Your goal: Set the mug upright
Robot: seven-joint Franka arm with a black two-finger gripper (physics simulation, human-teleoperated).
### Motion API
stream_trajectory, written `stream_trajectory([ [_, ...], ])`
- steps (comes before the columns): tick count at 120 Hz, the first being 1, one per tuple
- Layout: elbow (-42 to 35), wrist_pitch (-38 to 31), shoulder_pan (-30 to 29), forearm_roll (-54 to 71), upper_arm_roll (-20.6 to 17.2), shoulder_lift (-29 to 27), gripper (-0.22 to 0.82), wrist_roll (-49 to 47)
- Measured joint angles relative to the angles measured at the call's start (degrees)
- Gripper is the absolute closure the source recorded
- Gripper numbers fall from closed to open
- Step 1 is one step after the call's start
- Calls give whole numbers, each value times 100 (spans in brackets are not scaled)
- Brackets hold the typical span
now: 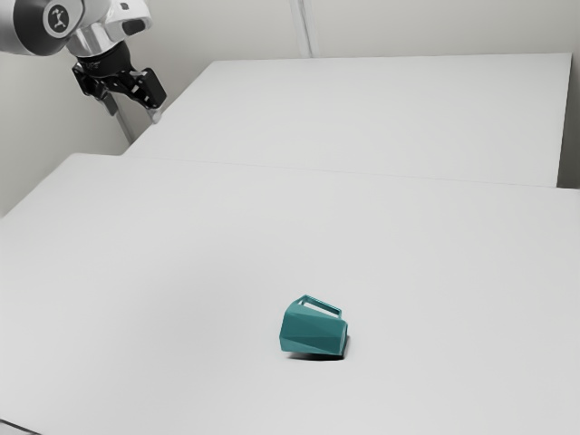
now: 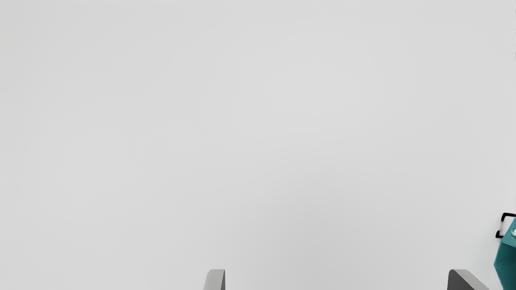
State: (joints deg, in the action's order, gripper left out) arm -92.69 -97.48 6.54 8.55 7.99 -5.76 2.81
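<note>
The mug (image 1: 314, 332) lies on its side on the table (image 1: 181, 272), handle (image 1: 323, 305) uppermost. Gripper (image 1: 133, 112), fingers (image 2: 214, 280) apart, is well away from the mug. Centre over mug (maintaining finger spread) before lowering.

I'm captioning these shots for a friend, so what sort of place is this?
Probably a simulated robotics test room: a robot arm with a black claw, plain pale walls, and a bare white table bearing one teal mug.
</note>
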Motion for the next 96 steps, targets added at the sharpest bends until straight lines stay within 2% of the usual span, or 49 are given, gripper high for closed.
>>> stream_trajectory([
  [17,-11,-24,-6,-5,-56,18,0,33],
  [33,-45,-56,14,-40,-309,72,0,56],
  [48,-375,-234,34,-219,-339,215,0,71],
  [61,-696,-400,-33,-1049,-314,308,0,52],
  [75,-1451,-546,53,-2143,-37,338,0,-21],
  [96,-2127,-736,-299,-3186,66,623,0,-106],
])
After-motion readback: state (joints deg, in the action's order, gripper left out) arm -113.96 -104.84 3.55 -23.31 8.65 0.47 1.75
